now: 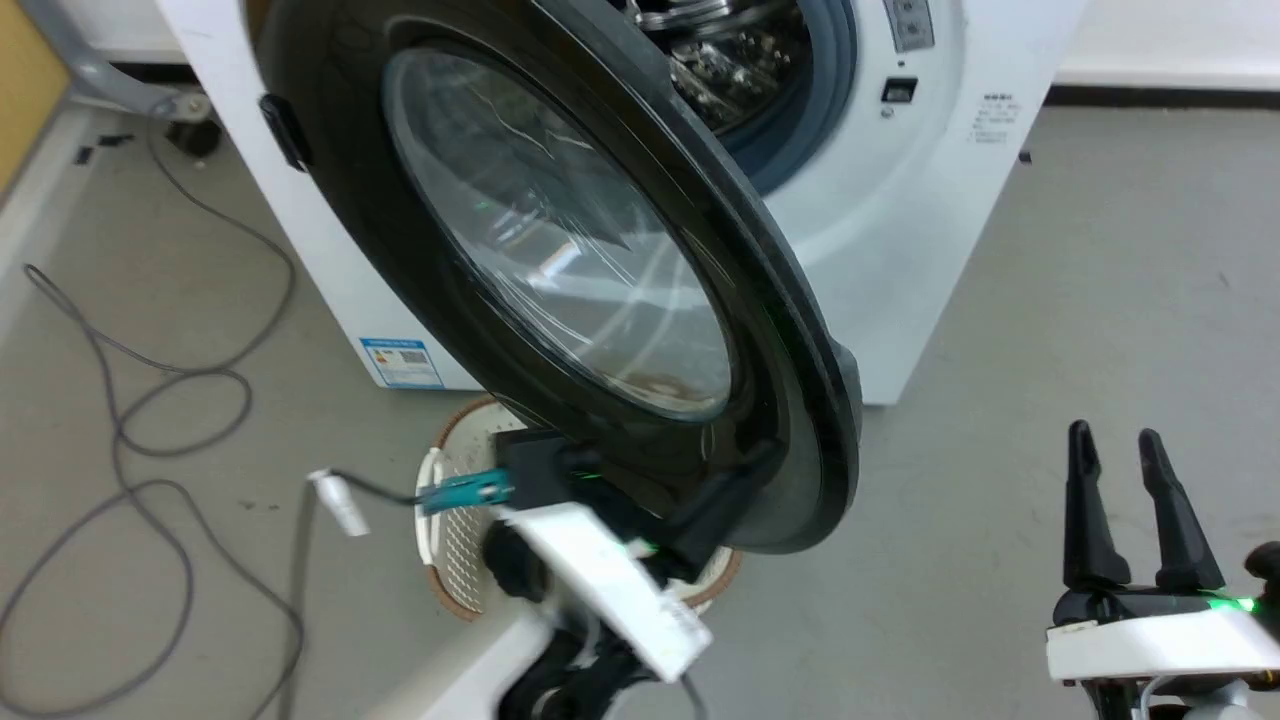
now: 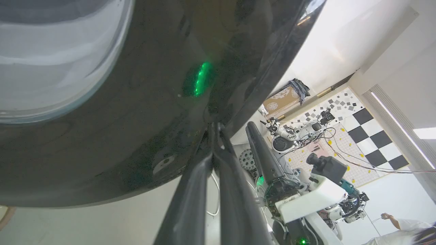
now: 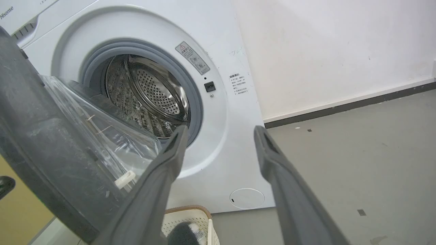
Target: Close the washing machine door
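The washing machine (image 1: 900, 250) is a white front loader, and its steel drum (image 3: 150, 95) stands exposed. The washing machine door (image 1: 560, 250), black-rimmed with a bulging glass window, hangs partly open, swung out toward me. My left gripper (image 1: 760, 462) is shut, and its closed fingertips (image 2: 215, 131) rest against the glossy lower rim of the door's outer face. My right gripper (image 1: 1117, 445) stands open over the floor to the right of the door, holding nothing. In the right wrist view, the right gripper (image 3: 219, 134) points at the machine's front beside the door's inner side (image 3: 51, 143).
A cream basket (image 1: 450, 530) sits on the floor under the door. Grey cables (image 1: 150, 400) loop over the floor at the left. Bare grey floor (image 1: 1100, 250) lies to the right of the machine. A person (image 2: 402, 223) and lab gear (image 2: 299, 131) show far off.
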Robot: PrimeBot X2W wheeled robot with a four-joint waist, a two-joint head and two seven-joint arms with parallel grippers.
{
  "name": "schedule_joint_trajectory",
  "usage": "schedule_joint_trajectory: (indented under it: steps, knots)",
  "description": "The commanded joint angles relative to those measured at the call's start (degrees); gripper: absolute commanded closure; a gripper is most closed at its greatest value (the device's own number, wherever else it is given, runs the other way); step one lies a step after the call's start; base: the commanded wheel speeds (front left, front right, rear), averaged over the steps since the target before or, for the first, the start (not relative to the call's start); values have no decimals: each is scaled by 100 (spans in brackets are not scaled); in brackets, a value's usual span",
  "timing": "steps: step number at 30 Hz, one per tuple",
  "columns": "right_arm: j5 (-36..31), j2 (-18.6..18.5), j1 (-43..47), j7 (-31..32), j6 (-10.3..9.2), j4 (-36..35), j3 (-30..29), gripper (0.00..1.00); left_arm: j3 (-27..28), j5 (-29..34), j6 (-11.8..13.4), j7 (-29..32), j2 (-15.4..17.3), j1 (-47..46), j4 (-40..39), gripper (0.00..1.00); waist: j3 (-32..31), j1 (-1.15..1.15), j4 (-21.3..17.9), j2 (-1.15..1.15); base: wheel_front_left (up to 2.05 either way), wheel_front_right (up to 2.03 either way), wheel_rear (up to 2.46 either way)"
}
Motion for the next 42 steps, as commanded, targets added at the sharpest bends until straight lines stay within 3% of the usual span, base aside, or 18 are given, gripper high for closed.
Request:
schedule_joint_trajectory:
  steps: [1, 4, 8, 13, 16, 17, 18, 19, 22, 26, 28, 33, 38, 42]
  knots:
    - [90, 6, 39, -23, 5, -30, -16, 0, -26, 139, -26, -162, 142, 0, -25, 100, -109, -1, 91, 0, 0, 0, 0]
    - [173, 6, 56, -23, 5, -189, -78, 0, 92, 866, 55, -720, 501, -52, 177, 100, -253, -1, 202, 0, 0, 0, 0]
    - [153, 6, 11, -23, 5, -463, -190, 0, 621, 2181, 892, -914, 760, -47, 259, 100, -375, -1, 342, 0, 0, 0, 0]
    - [136, 6, -68, -23, 5, -797, -400, 0, 1694, 4007, 2047, -921, 902, 341, -312, 100, -437, -1, 533, 0, 0, 0, 0]
    - [72, 6, -125, -23, 5, -992, -385, 0, 2292, 4654, 2570, -922, 887, 744, -611, 100, -443, -1, 631, 0, 0, 0, 0]
    - [46, 6, -152, -23, 5, -1052, -357, 0, 2449, 4860, 2705, -922, 915, 878, -671, 73, -445, -1, 657, 0, 0, 0, 0]
    - [6, 6, -182, -23, 5, -1114, -326, 0, 2590, 5049, 2834, -922, 942, 1018, -716, 19, -448, -1, 687, 0, 0, 0, 0]
    - [-61, 6, -211, -23, 5, -1181, -310, 0, 2733, 5218, 2977, -922, 937, 1155, -788, 0, -455, -1, 723, 0, 0, 0, 0]
    - [-47, 6, -317, -23, 5, -1366, -321, 0, 3158, 5543, 3322, -923, 939, 1601, -893, 0, -472, -1, 805, 0, 0, 0, 0]
    - [-116, 6, -496, -23, 5, -1725, -119, 0, 3529, 5706, 3370, -923, 986, 2053, -884, 0, -477, -1, 893, 0, 0, 0, 0]
    - [-308, 6, -603, -23, 5, -1991, 123, 100, 3640, 5778, 3303, -923, 992, 2226, -869, 0, -476, -1, 935, 0, 0, 0, 0]
    - [-416, -50, -852, -23, 5, -2511, 989, 100, 3781, 5917, 3135, -923, 792, 2532, -883, 0, -485, -1, 1041, 0, 0, 0, 0]
    - [-577, -517, -948, -23, 5, -2652, 1902, 100, 3818, 6072, 3036, -923, 565, 2639, -944, 0, -507, -1, 1125, 0, 0, 0, 0]
    - [-877, -939, -875, -23, 5, -2345, 2597, 100, 3831, 6178, 2914, -923, 421, 2618, -957, 0, -507, -1, 1148, 0, 0, 0, 0]
